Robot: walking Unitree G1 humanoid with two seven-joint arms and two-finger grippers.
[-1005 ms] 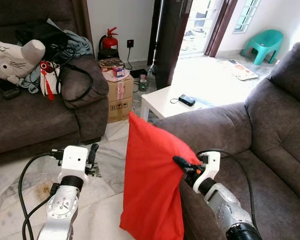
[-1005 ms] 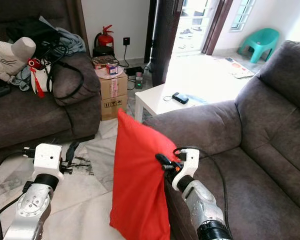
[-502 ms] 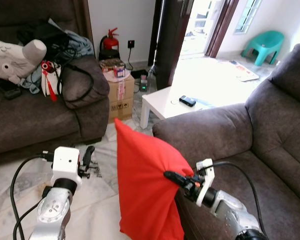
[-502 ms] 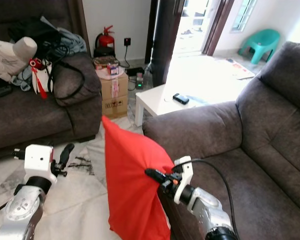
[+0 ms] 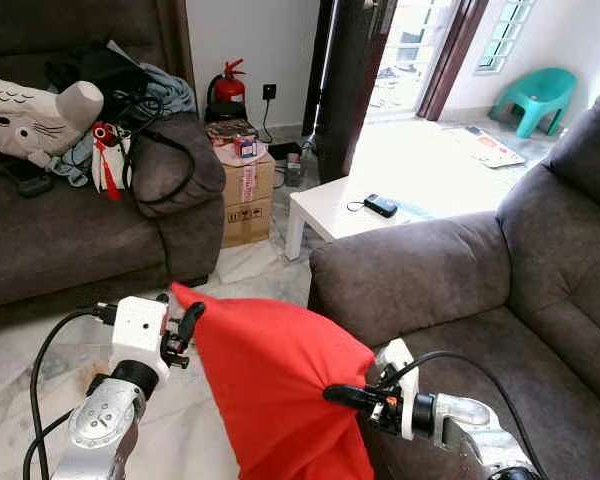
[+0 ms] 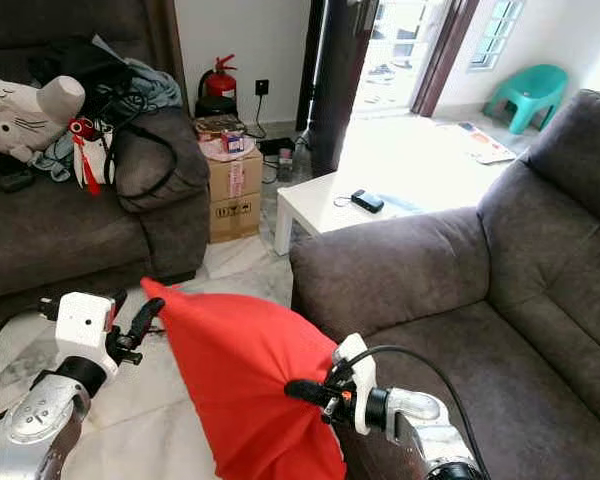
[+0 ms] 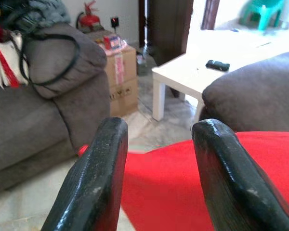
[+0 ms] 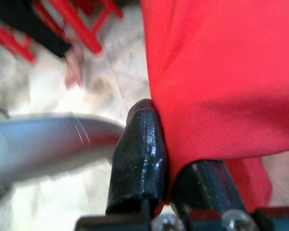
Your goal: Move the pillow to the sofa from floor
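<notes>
A red fire extinguisher (image 5: 227, 88) stood at the upper middle, a cardboard box (image 5: 248, 198) below it. A white table (image 5: 348, 208) sat centre; a teal chair (image 5: 533, 93) occupied the upper right.

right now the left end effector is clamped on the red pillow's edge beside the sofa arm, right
No, it is the right end effector that is clamped on the red pillow beside the sofa arm; the right wrist view shows fabric pinched. The left end effector is open at the pillow's corner.
</notes>
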